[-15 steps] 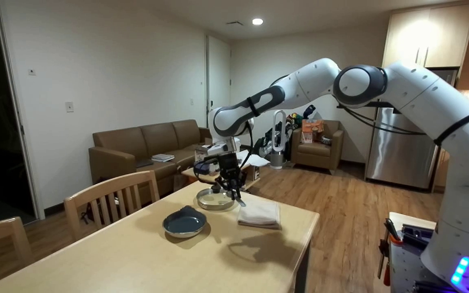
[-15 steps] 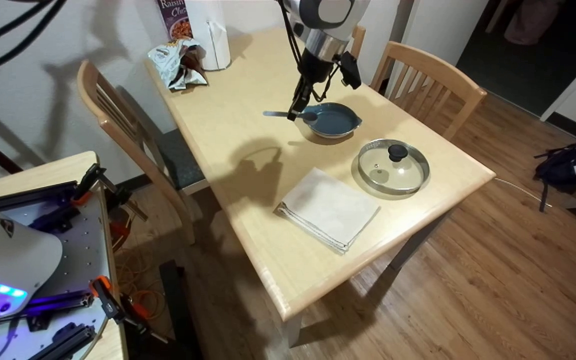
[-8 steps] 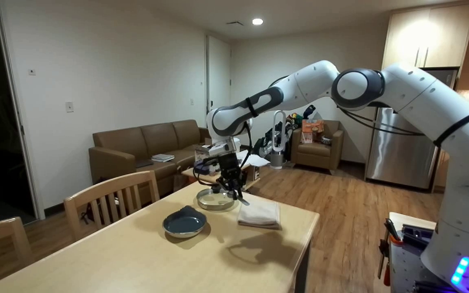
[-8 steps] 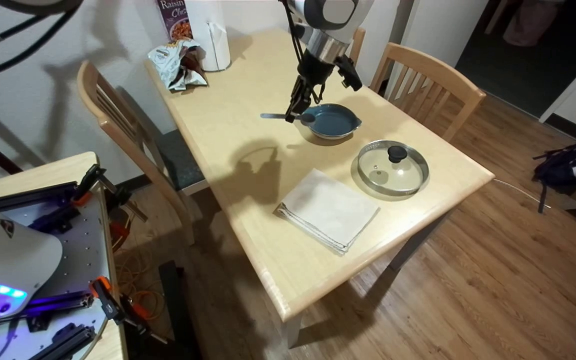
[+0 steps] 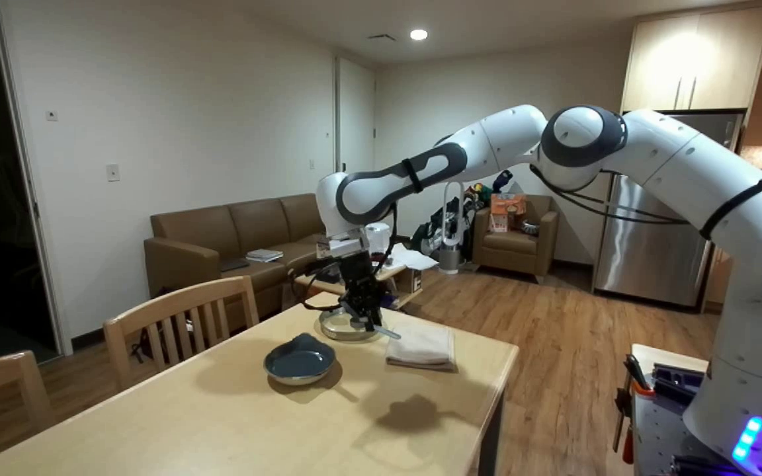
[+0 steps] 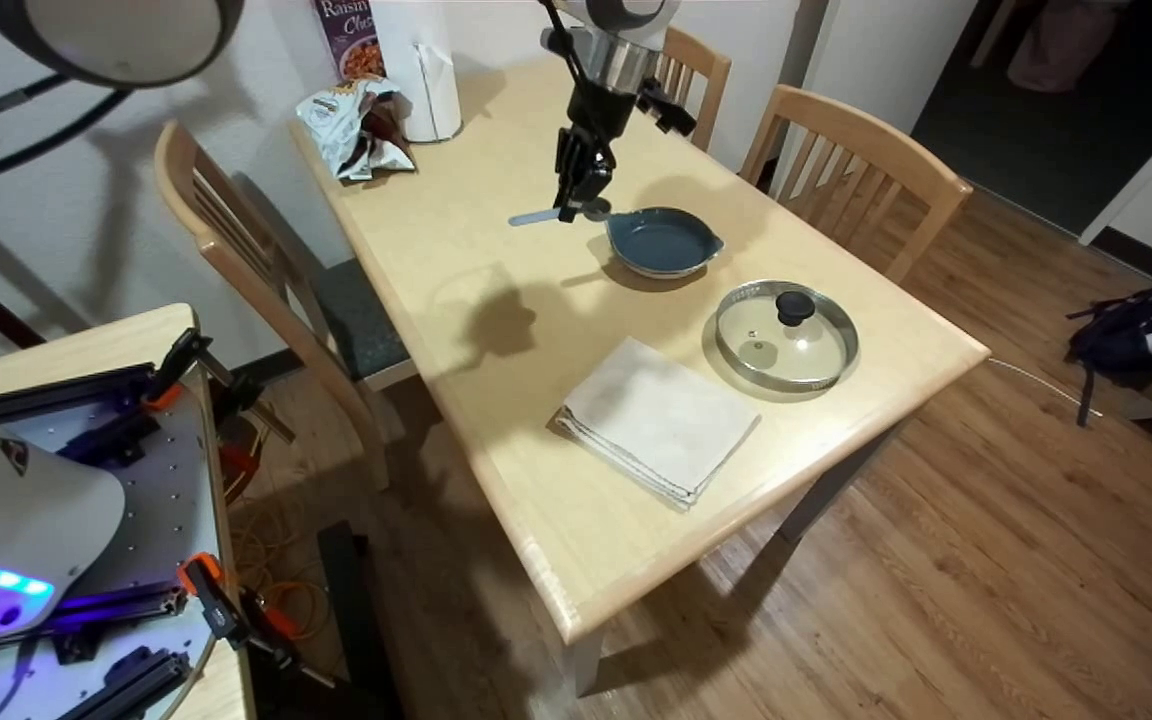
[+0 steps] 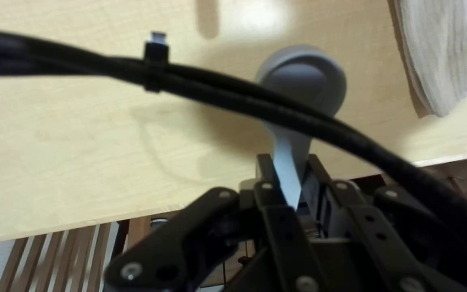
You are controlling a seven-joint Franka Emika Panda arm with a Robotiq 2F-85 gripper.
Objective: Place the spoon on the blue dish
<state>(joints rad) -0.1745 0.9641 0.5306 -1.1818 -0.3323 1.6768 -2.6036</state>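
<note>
- Fingers (image 7: pixel 266 174): clamped on the spoon (image 7: pixel 291 148) by its handle (image 6: pixel 536 217).
- Spoon: aloft over the table (image 6: pixel 486 180), beside the blue dish (image 6: pixel 664 240).
- Handling: likely light, stiff; material unclear. Grip on the handle near the bowl.

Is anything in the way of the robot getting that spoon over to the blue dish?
No, nothing I can see. The gripper holds the spoon in the air, and both exterior views show nothing between it and the blue dish. The glass lid and folded napkin lie off that path.
</note>
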